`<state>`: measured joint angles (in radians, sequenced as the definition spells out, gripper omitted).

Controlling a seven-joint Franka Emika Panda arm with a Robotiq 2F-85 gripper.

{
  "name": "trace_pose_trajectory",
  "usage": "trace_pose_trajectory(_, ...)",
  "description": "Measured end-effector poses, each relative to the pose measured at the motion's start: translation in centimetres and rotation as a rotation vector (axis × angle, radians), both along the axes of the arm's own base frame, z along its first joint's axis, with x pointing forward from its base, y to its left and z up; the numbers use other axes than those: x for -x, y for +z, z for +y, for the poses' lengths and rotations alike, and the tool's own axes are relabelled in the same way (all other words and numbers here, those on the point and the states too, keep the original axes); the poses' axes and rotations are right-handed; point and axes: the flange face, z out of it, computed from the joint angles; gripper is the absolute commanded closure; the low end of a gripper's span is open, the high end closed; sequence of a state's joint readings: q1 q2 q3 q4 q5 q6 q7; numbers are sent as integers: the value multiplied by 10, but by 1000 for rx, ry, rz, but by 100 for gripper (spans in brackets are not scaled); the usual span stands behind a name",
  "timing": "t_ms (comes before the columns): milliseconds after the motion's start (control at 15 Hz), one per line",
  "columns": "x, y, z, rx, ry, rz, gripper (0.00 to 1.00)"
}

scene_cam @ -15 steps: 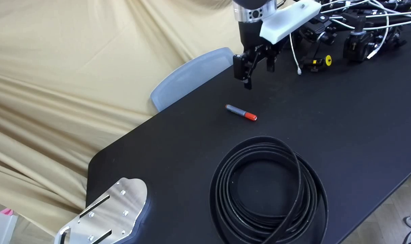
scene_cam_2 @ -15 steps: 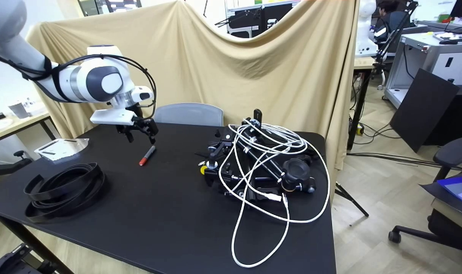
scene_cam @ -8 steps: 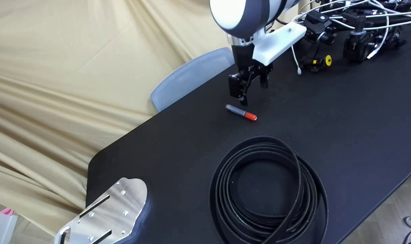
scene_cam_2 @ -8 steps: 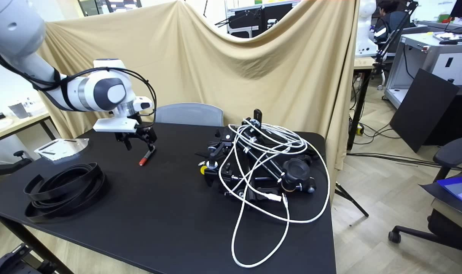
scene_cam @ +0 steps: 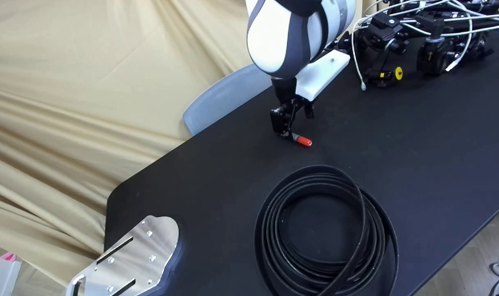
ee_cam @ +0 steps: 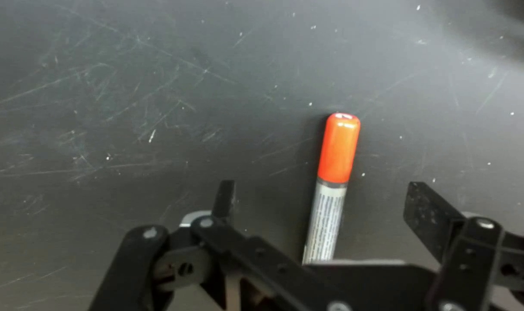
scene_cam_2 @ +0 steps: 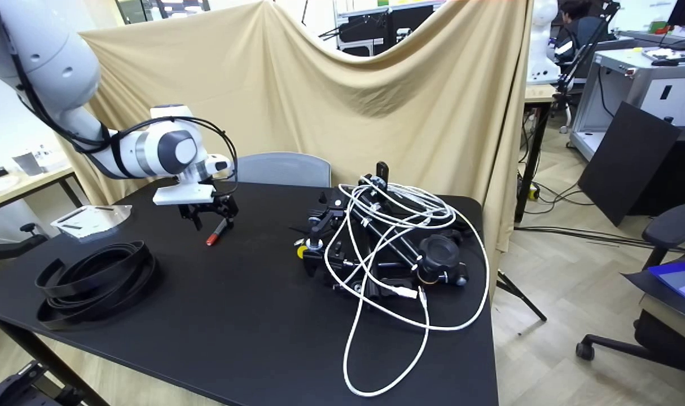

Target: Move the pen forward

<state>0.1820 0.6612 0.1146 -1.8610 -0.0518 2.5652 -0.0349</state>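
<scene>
The pen, a short grey-barrelled marker with a red end, lies flat on the black table in both exterior views (scene_cam: 303,140) (scene_cam_2: 214,238). In the wrist view the pen (ee_cam: 336,160) points up the picture with its red end away from the gripper. My gripper (ee_cam: 321,194) is open, with one finger (ee_cam: 432,216) on each side of the barrel and a gap on both sides. The barrel's near end is hidden behind the gripper body. In both exterior views the gripper (scene_cam: 299,126) (scene_cam_2: 214,225) is low over the pen's grey part, close to the table.
A large black cable coil (scene_cam: 270,230) lies beyond the pen's red end. A silver slotted plate (scene_cam: 163,234) sits near the table's end. A pile of black tripod gear (scene_cam_2: 438,254) with white cables lies on the other side. A grey chair (scene_cam_2: 280,169) stands at the table edge.
My gripper has come down from above the table and across to the pen, and its open fingers now stand low around the barrel. The pen has not moved.
</scene>
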Motion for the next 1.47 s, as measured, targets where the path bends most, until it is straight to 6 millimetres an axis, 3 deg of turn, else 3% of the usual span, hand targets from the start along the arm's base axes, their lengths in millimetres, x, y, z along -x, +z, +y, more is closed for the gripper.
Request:
trace_pose_trajectory(133,-5,-7,7,5,14,1,32)
trace_pose_trajectory(667,-21,-16,20,0,30,-16,89)
trace_pose_trajectory(800,-22,-18,19,1,27,-16,99)
trace_pose_trajectory(1200,-27,-12,17,1,21,-30,95)
trace_pose_trajectory(1467,-32,11,12,4,14,-55,95)
